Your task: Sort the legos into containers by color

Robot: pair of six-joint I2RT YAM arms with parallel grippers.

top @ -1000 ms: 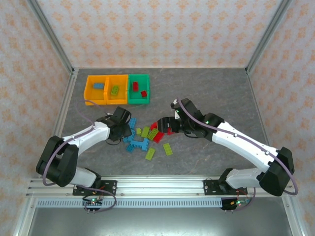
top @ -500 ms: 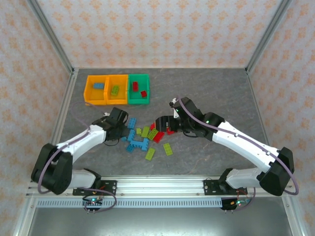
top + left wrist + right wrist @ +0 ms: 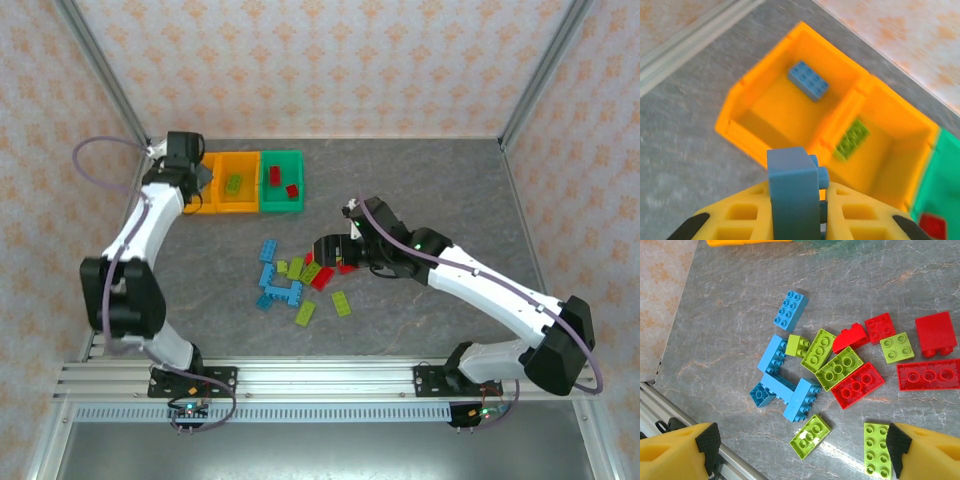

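Observation:
My left gripper [image 3: 197, 178] hovers over the left orange bin [image 3: 200, 204], shut on a blue brick [image 3: 794, 192] that stands up between its yellow fingers [image 3: 735, 220]. One blue brick [image 3: 808, 80] lies inside that bin [image 3: 747, 95]. The middle orange bin [image 3: 240, 207] holds a green brick [image 3: 851, 139]. Two red bricks [image 3: 275, 175] lie in the green bin [image 3: 282, 208]. The loose pile of red, blue and green legos [image 3: 300, 280] lies mid-table. My right gripper [image 3: 330, 250] hangs open above the pile, with a lime brick [image 3: 810, 436] below its gap [image 3: 802, 450].
The three bins stand side by side at the back left, near the left frame rail [image 3: 130, 215]. A metal rail [image 3: 670, 407] runs along the table's near edge. Bare grey tabletop [image 3: 430, 180] stretches to the right of the bins.
My left arm has swung from the pile's left side up to the back left, carrying the blue brick over the left orange bin. The right arm has barely moved.

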